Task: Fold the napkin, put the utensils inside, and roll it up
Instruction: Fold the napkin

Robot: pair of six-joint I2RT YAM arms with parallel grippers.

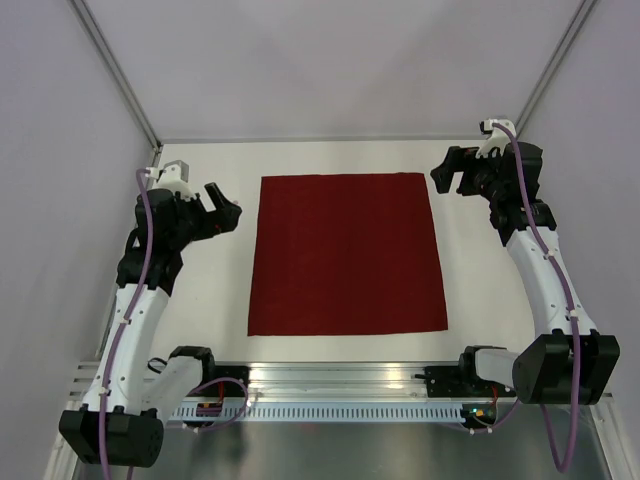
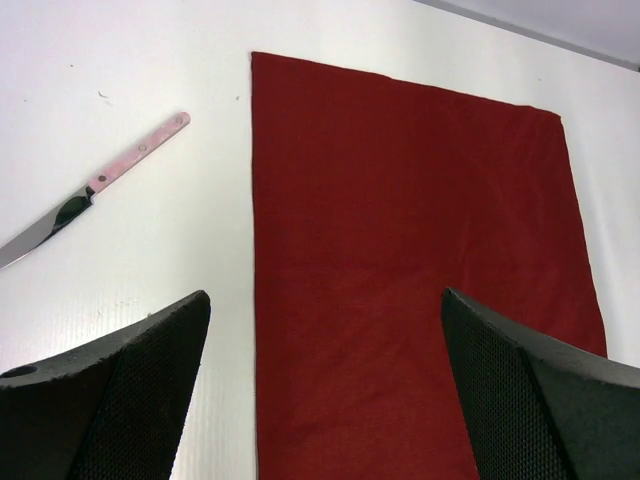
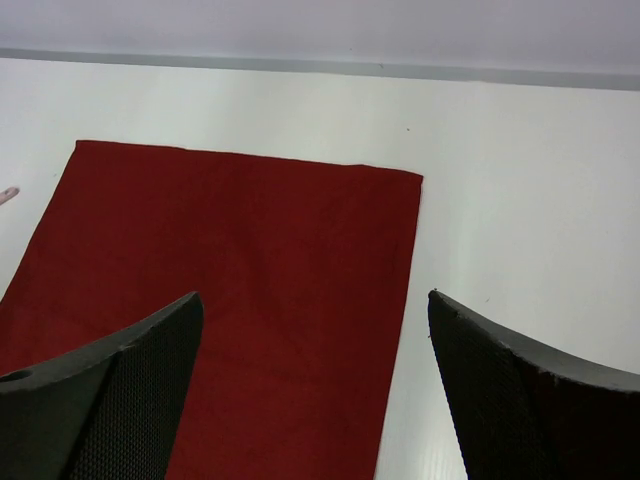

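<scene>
Table point(image 1: 480, 300): white. Napkin point(image 1: 345, 255): laid flat and unfolded at its centre. Left gripper point(image 1: 224, 203): jaws spread, held beside the napkin's left edge. Right gripper point(image 1: 452, 172): jaws spread, near the far right corner. Knife point(image 2: 95, 187): pink-handled, laid left of the napkin.

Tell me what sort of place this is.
Probably a robot lab cell: white table, blank walls, metal posts, left arm and right arm on a rail.

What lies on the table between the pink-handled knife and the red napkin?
Nothing. In the left wrist view, only bare white table separates the knife from the napkin's nearest edge.
</scene>
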